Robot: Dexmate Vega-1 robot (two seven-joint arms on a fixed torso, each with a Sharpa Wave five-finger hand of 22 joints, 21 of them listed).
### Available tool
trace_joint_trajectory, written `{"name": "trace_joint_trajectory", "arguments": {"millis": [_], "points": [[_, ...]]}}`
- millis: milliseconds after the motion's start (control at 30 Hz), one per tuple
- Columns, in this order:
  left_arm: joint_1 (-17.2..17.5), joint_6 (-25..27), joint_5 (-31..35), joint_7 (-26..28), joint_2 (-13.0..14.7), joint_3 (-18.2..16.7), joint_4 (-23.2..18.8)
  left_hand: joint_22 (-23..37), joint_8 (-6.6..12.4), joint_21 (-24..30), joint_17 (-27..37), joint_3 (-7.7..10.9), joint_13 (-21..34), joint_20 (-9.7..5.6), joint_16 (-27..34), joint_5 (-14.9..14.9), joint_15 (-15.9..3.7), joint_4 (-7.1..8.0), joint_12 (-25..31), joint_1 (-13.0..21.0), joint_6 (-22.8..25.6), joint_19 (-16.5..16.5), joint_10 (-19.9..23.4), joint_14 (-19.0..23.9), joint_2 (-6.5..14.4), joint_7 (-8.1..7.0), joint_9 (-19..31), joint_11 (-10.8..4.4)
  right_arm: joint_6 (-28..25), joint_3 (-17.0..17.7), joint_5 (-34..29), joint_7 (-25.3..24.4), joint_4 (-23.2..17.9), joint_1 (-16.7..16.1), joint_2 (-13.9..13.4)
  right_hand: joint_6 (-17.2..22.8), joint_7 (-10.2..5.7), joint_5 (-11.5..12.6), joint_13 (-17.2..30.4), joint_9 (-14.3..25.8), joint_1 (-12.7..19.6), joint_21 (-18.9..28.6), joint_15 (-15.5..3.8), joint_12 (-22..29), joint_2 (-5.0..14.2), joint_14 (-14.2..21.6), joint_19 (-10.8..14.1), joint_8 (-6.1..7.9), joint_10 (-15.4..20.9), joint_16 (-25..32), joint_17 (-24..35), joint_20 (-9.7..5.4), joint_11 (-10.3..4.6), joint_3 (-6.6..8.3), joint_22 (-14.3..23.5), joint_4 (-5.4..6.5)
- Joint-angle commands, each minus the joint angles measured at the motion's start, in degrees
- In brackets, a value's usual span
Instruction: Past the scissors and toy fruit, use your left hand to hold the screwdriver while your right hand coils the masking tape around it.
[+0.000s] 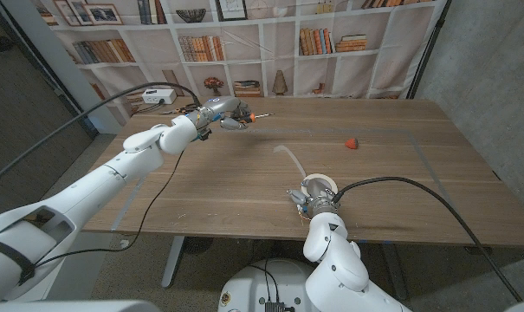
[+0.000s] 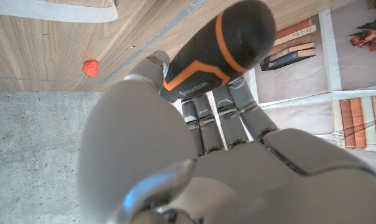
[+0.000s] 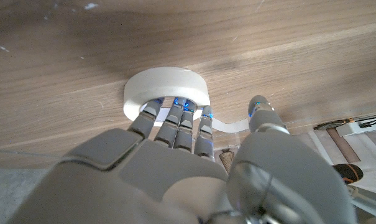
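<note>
Wooden table (image 1: 244, 186) before a wall of white bookshelves (image 1: 210, 43) with books, grey concrete wall to the robot's right.

Near edge, middle: right hand (image 1: 315, 201) on the masking tape (image 1: 319, 184); in the right wrist view, fingertips (image 3: 175, 112) set against the rim of the white roll (image 3: 166, 84), roll lying flat on the wood, thumb held clear to one side. Grip or mere touch: cannot tell. Free strip of tape (image 1: 289, 158) trailing from the roll across the table toward the far side, curving to the robot's left.

Mid table, toward the robot's right: small red toy fruit (image 1: 352, 143), alone, well apart from both hands; seen also as a red spot (image 2: 90, 66) in the left wrist view.

Far side, just left of the middle: left hand (image 1: 220, 111) raised above the table, fingers (image 2: 228, 118) wrapped round the black-and-orange handle of the screwdriver (image 2: 219, 53); orange part and thin shaft (image 1: 260, 114) pointing toward the robot's right. Dark cable (image 1: 149, 89) arching behind the left arm.
</note>
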Motion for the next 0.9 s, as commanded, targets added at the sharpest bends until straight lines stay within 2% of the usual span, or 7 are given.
{"name": "trace_joint_trajectory", "arguments": {"millis": [33, 167, 267, 400, 500, 700, 900], "points": [[-0.3, -1.2, -0.8, -1.0, -0.5, -0.4, 0.5, -0.2, 9.62, 0.8, -0.1, 5.10, 16.5, -5.04, 6.5, 0.3, -11.06, 4.29, 0.2, 7.0, 7.3, -0.2, 0.7, 11.5, 9.3, -0.79, 12.1, -0.23, 9.0, 7.6, -61.9, 12.9, 14.6, -10.5, 17.3, 2.6, -2.53, 2.1, 1.2, 0.3, 7.2, 0.7, -3.72, 1.5, -2.71, 1.7, 0.6, 1.43, 3.2, 5.0, 4.6, -2.01, -2.57, -1.30, 0.9, -0.54], [-0.1, -1.4, -1.3, -1.1, -0.5, -0.6, 0.4, -0.5, 9.52, 1.1, -0.2, 5.18, 16.7, -5.08, 6.2, 0.3, -11.02, 4.23, 0.1, 7.0, 7.3, -0.3, 0.5, 11.6, 9.4, -0.94, 12.2, -0.17, 10.4, 9.8, -63.3, 5.9, 18.7, -11.6, 19.8, 14.3, -6.21, 4.8, 6.0, 1.0, 23.1, 5.7, -9.20, 8.3, -1.24, 8.3, 7.8, 3.96, 13.7, 20.9, 19.1, -5.14, -7.81, -3.19, 2.7, 0.12], [0.0, -1.5, -1.6, -1.2, -0.5, -0.7, 0.3, -0.8, 9.49, 1.2, -0.1, 5.26, 16.5, -5.08, 6.1, 0.2, -11.14, 4.17, -0.1, 7.0, 7.3, -0.3, 0.5, 11.7, 9.4, -0.98, 12.2, -0.10, 12.1, 11.6, -60.8, 3.7, 19.3, -12.2, 20.0, 22.7, -7.02, 5.5, 11.3, 2.4, 31.1, 8.9, -10.00, 15.3, 0.12, 10.6, 9.2, 6.05, 18.8, 31.9, 31.5, -6.01, -8.92, -5.99, 4.3, 0.40], [0.2, -1.7, -2.6, -1.5, -0.5, -1.1, 0.3, -1.0, 9.39, 1.4, -0.2, 5.37, 16.6, -5.14, 5.9, 0.2, -11.21, 4.11, -0.2, 7.0, 7.1, -0.5, 0.5, 11.6, 9.5, -1.03, 12.3, -0.12, 13.1, 13.9, -60.4, 2.7, 22.2, -12.2, 20.5, 24.9, -7.03, 5.6, 12.7, 3.0, 33.0, 9.3, -10.09, 17.0, 0.37, 10.6, 9.0, 7.01, 19.3, 32.9, 32.4, -6.27, -9.50, -6.59, 4.3, 0.34], [0.2, -1.6, -3.0, -2.3, -0.4, -1.1, 0.3, -1.3, 9.16, 1.6, -0.7, 5.47, 16.6, -5.15, 5.5, 0.1, -11.18, 4.04, -0.3, 7.0, 7.1, -0.5, 0.5, 12.0, 9.6, -0.81, 12.1, -0.18, 11.7, 14.0, -55.5, -7.1, 25.7, -11.5, 19.2, 30.5, -7.21, 5.0, 16.4, 3.7, 38.6, 11.5, -10.33, 22.2, 3.01, 14.7, 10.8, 9.13, 23.0, 35.5, 33.7, -6.86, -9.68, -6.55, 4.5, 0.26], [0.1, -2.2, -3.6, -2.5, -0.6, -1.3, 0.6, -1.6, 9.08, 2.0, -0.2, 5.61, 16.8, -5.18, 5.5, -0.1, -11.08, 3.93, -0.4, 7.1, 6.8, -0.6, 0.4, 11.8, 9.8, -0.57, 12.3, 0.00, 12.2, 13.9, -45.0, -22.4, 29.3, -10.2, 14.1, 40.3, -6.29, 2.6, 18.0, 3.4, 42.8, 15.5, -10.44, 28.5, 5.24, 22.0, 12.6, 12.41, 32.8, 39.0, 35.3, -7.66, -9.42, -7.76, 5.1, 0.87], [-0.1, -2.0, -3.6, -2.9, -0.8, -1.1, 0.9, -2.3, 8.92, 2.3, -0.4, 5.83, 16.9, -5.18, 5.2, -0.3, -10.85, 3.79, -0.5, 7.1, 6.9, -0.6, 0.6, 12.0, 9.8, -0.56, 12.3, 0.17, 14.5, 14.6, -31.3, -36.9, 27.8, -9.5, 11.6, 41.2, -5.84, 1.4, 12.2, 1.0, 40.1, 19.1, -10.20, 27.7, 5.81, 28.2, 11.7, 10.42, 40.1, 39.9, 39.1, -9.96, -8.88, -9.68, 7.1, 3.16]]}}
